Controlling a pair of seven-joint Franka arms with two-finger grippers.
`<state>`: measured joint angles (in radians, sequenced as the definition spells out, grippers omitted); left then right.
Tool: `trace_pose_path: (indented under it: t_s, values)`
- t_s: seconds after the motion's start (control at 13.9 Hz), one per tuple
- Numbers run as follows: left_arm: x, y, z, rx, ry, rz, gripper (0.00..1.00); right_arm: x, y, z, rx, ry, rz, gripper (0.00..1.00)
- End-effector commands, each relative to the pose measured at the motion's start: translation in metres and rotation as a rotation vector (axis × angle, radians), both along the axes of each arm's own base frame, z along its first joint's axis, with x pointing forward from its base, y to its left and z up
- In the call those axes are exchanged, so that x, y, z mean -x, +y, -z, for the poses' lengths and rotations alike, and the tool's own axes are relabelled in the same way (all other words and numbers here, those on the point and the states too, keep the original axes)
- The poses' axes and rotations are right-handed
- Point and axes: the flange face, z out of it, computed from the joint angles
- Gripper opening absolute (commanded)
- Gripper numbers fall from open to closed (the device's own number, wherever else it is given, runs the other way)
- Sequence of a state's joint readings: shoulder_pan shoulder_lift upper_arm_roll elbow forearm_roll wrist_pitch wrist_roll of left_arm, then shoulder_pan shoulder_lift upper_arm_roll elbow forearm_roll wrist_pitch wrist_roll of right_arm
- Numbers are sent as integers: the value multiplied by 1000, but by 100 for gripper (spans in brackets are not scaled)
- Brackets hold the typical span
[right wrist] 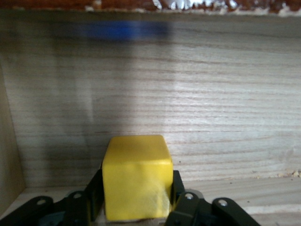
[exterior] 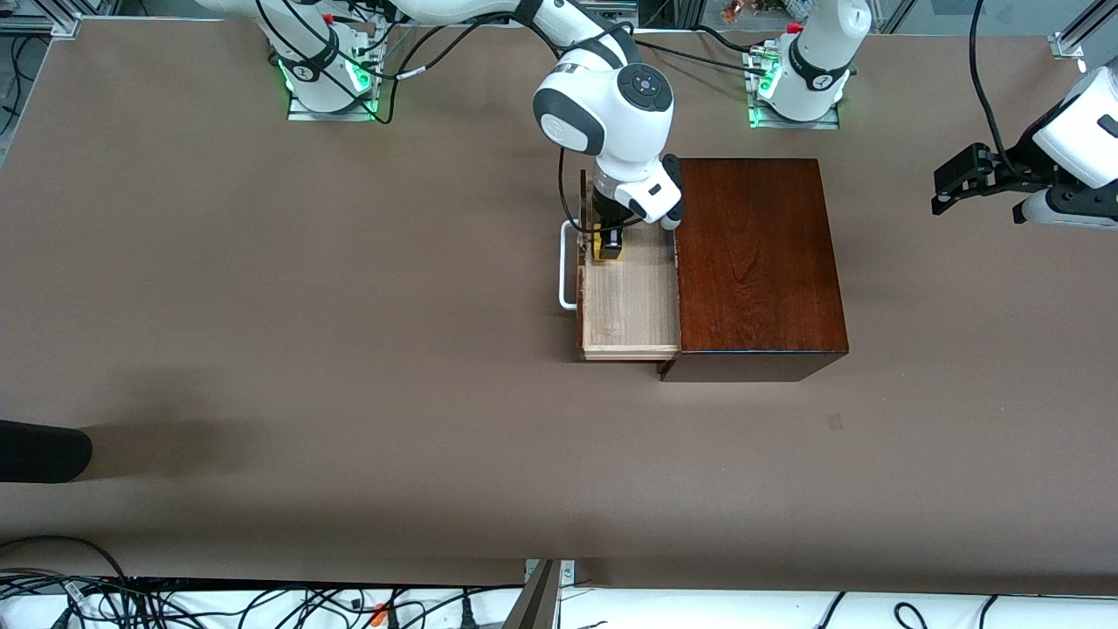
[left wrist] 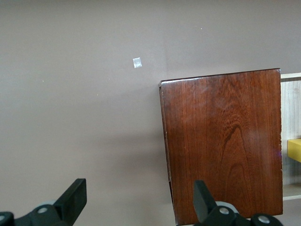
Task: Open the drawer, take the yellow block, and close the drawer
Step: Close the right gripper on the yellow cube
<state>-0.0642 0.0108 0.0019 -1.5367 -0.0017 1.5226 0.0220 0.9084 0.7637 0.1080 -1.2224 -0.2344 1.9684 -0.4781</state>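
Observation:
The mahogany box (exterior: pixel 755 262) stands mid-table with its drawer (exterior: pixel 629 306) pulled out toward the right arm's end, white handle (exterior: pixel 566 266) outermost. My right gripper (exterior: pixel 609 245) reaches down into the part of the tray farther from the front camera and is shut on the yellow block (exterior: pixel 605 247). In the right wrist view the block (right wrist: pixel 136 176) sits squeezed between both black fingers (right wrist: pixel 91 193) on the pale wood floor (right wrist: pixel 188 94). My left gripper (exterior: pixel 942 190) waits open over bare table past the box; its wrist view shows the box top (left wrist: pixel 225 146) and a sliver of the block (left wrist: pixel 295 149).
A dark rounded object (exterior: pixel 39 450) pokes in at the table edge toward the right arm's end, nearer the front camera. A small square mark (exterior: pixel 836 422) lies on the brown mat nearer the camera than the box. Cables (exterior: pixel 262 603) run along the front edge.

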Motion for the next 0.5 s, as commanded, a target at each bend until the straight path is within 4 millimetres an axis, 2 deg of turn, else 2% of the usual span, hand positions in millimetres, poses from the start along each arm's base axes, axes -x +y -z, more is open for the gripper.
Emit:
trace_pose_path:
  t_s: [0.0,0.07,0.14,0.43]
  values:
    - [-4,-2,-6,-2,-13,17,100,-1,-7,-31,16,-13,3,25]
    - [-4,-3,-6,-2,-13,18,100,-1,-10,-39,18,-14,6,24]
    - [-4,-4,-6,-2,-13,20,100,-1,-11,-43,17,-15,9,15]
    - [-4,-5,-5,-2,-13,20,100,-4,-14,-49,24,1,30,1]
